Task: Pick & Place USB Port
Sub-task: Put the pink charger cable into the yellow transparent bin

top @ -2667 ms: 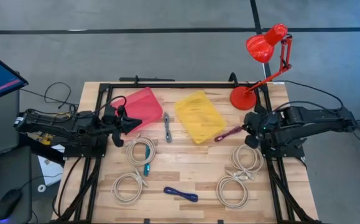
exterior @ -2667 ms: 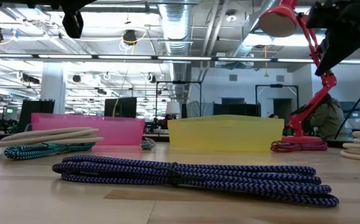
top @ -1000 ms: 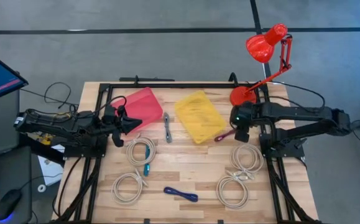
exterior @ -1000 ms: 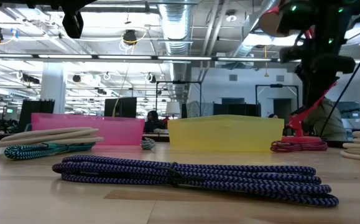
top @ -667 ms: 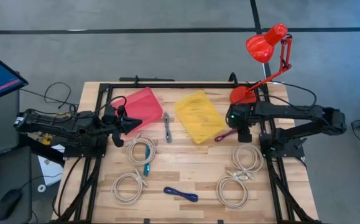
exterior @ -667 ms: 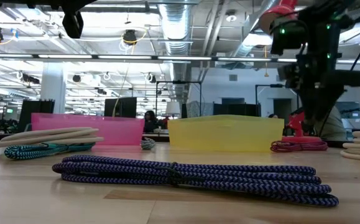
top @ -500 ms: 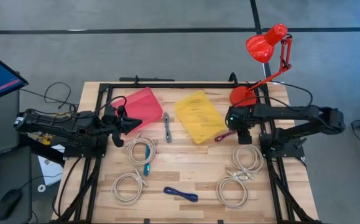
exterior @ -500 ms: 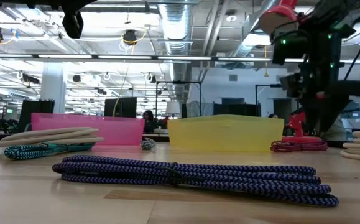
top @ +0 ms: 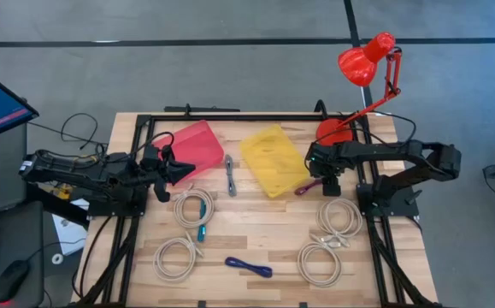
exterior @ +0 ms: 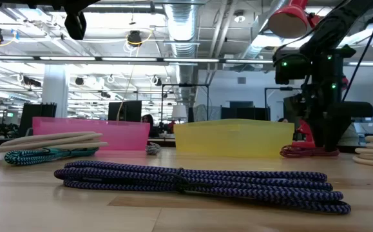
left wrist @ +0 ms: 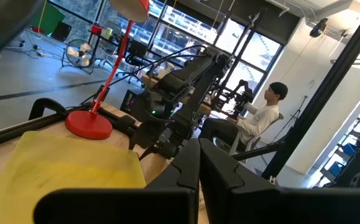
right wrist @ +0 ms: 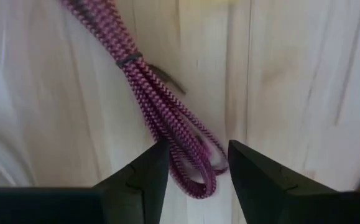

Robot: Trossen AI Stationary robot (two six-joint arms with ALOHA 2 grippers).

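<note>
A magenta braided USB cable bundle [top: 314,183] lies flat on the wood just right of the yellow bin [top: 274,160]. My right gripper [top: 326,181] is down over the cable's right, looped end and is open. In the right wrist view its two fingers stand on either side of that looped end [right wrist: 195,171]. In the low view the gripper [exterior: 325,147] reaches down to the cable [exterior: 305,152]. My left gripper [top: 183,171] waits shut by the pink bin [top: 197,147], holding nothing. My right gripper points down from above with its fingers across the cable's looped end [right wrist: 198,177], which lies on the table between them. One finger [right wrist: 145,174] sits right at the loop's edge. I cannot tell whether it touches the cable.
A red desk lamp's base [top: 334,133] stands just beyond my right gripper. Beige cable coils [top: 339,216] [top: 320,261] lie nearer, and others [top: 194,205] [top: 175,257] at the left. A grey cable [top: 229,174], a teal cable [top: 202,231] and a blue cable [top: 249,267] also lie on the table.
My right gripper has moved toward the table's left, over to the magenta cable, and has come down until its fingers stand at table height around the cable's end. The cable has stayed where it was.
</note>
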